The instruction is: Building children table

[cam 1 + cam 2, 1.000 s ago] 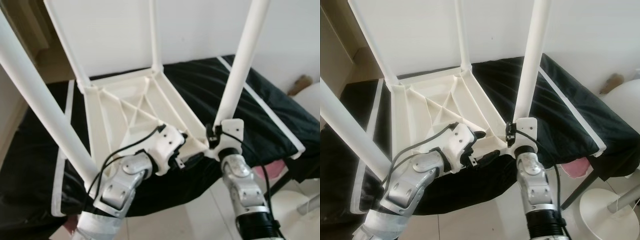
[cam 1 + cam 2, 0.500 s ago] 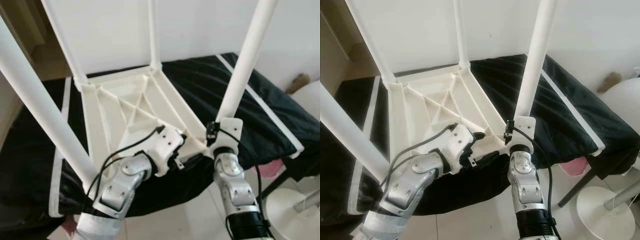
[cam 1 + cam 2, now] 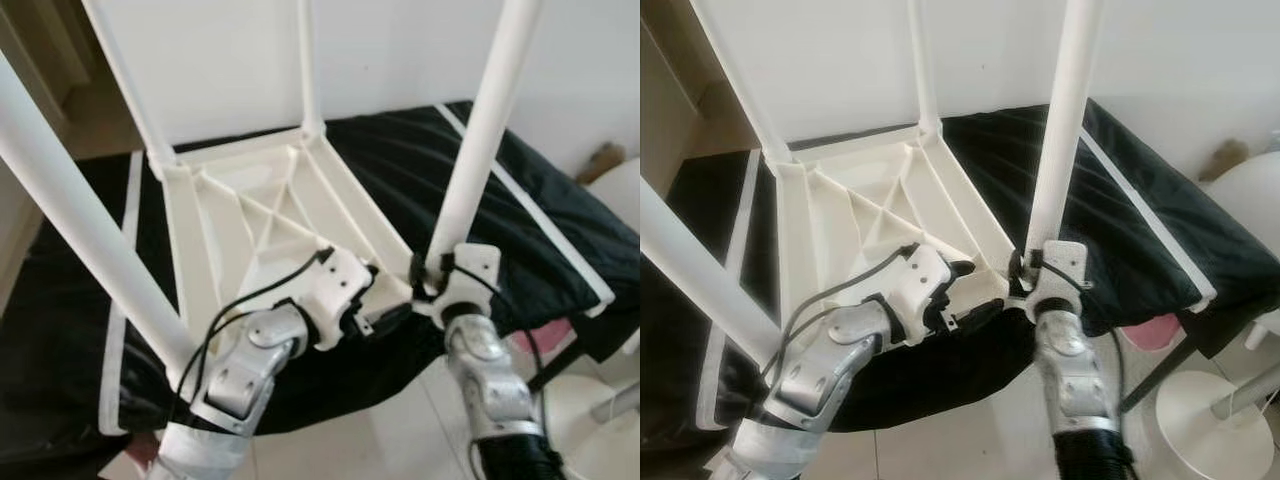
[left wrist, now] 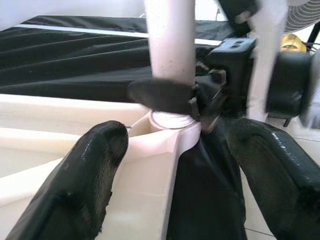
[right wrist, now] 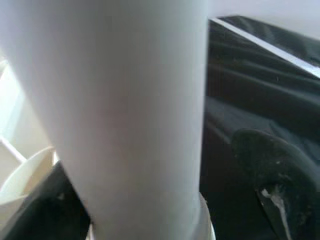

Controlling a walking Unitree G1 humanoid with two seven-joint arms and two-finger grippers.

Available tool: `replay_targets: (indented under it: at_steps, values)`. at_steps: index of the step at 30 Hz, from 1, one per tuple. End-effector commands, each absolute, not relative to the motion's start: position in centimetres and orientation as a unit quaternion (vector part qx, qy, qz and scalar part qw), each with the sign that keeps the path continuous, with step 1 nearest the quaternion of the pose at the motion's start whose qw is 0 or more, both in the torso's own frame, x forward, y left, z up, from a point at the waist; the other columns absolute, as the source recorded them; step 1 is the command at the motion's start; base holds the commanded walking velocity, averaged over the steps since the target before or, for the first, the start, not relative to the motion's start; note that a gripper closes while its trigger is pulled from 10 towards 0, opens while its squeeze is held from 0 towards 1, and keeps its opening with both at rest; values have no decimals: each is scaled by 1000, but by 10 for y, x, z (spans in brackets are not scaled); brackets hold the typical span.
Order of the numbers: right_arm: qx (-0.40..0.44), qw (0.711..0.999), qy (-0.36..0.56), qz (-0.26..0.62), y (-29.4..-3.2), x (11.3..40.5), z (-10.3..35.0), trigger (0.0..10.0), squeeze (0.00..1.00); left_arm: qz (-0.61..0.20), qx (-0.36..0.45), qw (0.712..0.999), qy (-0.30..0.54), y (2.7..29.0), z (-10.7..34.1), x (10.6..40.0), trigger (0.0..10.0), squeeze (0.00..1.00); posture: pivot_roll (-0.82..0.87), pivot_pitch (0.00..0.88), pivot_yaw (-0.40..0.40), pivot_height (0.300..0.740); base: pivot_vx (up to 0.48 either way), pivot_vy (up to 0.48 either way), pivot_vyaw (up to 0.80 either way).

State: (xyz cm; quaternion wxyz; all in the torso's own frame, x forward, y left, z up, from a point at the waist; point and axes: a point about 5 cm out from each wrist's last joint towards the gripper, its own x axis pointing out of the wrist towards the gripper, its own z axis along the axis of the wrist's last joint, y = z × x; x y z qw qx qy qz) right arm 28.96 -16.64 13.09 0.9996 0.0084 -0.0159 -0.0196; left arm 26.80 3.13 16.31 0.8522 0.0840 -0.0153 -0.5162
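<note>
A white plastic children's table (image 3: 250, 220) lies upside down on a black-covered surface, with its legs pointing up. My right gripper (image 3: 430, 275) is open around the base of the near right leg (image 3: 480, 130), where it enters the corner socket; in the right wrist view that leg (image 5: 125, 115) sits between the fingers (image 5: 272, 175). My left gripper (image 3: 385, 300) is open astride the table's near rim beside that corner, one finger (image 4: 85, 175) on the white rim and the other off its edge. The near left leg (image 3: 80, 220) and two far legs (image 3: 308, 60) stand upright.
The black cover (image 3: 540, 200) with white piping spreads under the table and drops off at the near edge. A white round stand (image 3: 1205, 410) and a pink object (image 3: 1150, 330) are on the tiled floor to the right. A white wall is behind.
My right wrist has turned slightly at the leg's base and its forearm has shifted a little to the right. The near right leg leans slightly differently. The left gripper stays at the rim.
</note>
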Motion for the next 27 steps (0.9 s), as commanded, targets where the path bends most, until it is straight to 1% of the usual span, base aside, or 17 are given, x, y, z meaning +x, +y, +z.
replay_targets:
  at_steps: [1, 2, 3, 4, 5, 6, 10, 12, 13, 14, 17, 20, 24, 25, 26, 27]
  values:
    - [8, 999, -23, 33, -175, 283, 130, 10000, 1000, -504, 85, 859, -20, 32, 165, 271, 10000, 0, -58, 0, 24, 740, 0, 0, 0]
    - [8, 999, -23, 33, -175, 283, 130, 10000, 1000, -504, 85, 859, -20, 32, 165, 271, 10000, 0, -58, 0, 24, 740, 0, 0, 0]
    - [7, 998, -20, 56, -178, 282, 128, 10000, 1000, -503, 85, 860, -20, 32, 165, 271, 10000, 0, -58, 0, 25, 740, 0, 0, 0]
    - [-5, 996, -18, 82, -181, 280, 127, 10000, 733, -503, 85, 860, -21, 32, 165, 272, 10000, 0, -60, 0, 26, 740, 0, 0, 0]
    - [-11, 994, -14, 110, -183, 279, 126, 10000, 0, -503, 86, 860, -21, 32, 165, 272, 10000, 0, -60, 0, 26, 740, 0, 0, 0]
    - [-11, 994, -14, 110, -183, 279, 126, 10000, 0, -503, 86, 860, -21, 32, 165, 272, 10000, 0, -60, 0, 26, 740, 0, 0, 0]
    - [-30, 984, -26, 175, -191, 287, 135, 10000, 0, -504, 87, 859, -27, 30, 168, 275, 10000, 0, -65, 0, 32, 740, 0, 0, 0]
    - [-31, 982, -27, 182, -192, 287, 136, 10000, 0, -505, 87, 859, -28, 30, 169, 275, 10000, 0, -65, 0, 32, 740, 0, 0, 0]
    - [-46, 977, -26, 208, -190, 293, 139, 10000, 0, -507, 88, 857, -29, 29, 169, 276, 10000, 0, -74, 0, 42, 740, 0, 0, 0]
    - [-46, 977, -26, 208, -190, 293, 139, 10000, 0, -507, 88, 857, -29, 29, 169, 276, 10000, 0, -74, 0, 42, 740, 0, 0, 0]
    - [-77, 961, -18, 264, -185, 307, 144, 10000, 0, -510, 91, 855, -32, 28, 170, 277, 10000, 0, -73, 0, 43, 740, 0, 0, 0]
    - [-82, 959, -15, 272, -185, 311, 145, 10000, 0, -510, 91, 855, -32, 28, 170, 278, 10000, 0, -66, 0, 41, 740, 0, 0, 0]
    - [-108, 949, 4, 295, -183, 320, 140, 10000, 0, -510, 92, 855, -36, 27, 172, 278, 10000, 0, -53, 0, 34, 740, 0, 0, 0]
    - [-109, 947, 7, 304, -183, 320, 138, 2941, 0, -508, 92, 855, -37, 27, 172, 278, 10000, 0, -45, 0, 28, 740, 0, 0, 0]
    - [-108, 945, 8, 309, -183, 320, 138, 2941, 0, -508, 92, 856, -38, 27, 172, 278, 10000, 0, -45, 0, 28, 740, 0, 0, 0]
    - [-106, 943, 9, 314, -184, 319, 137, 0, 0, -505, 91, 858, -37, 28, 172, 278, 10000, 0, -45, 0, 28, 740, 0, 0, 0]
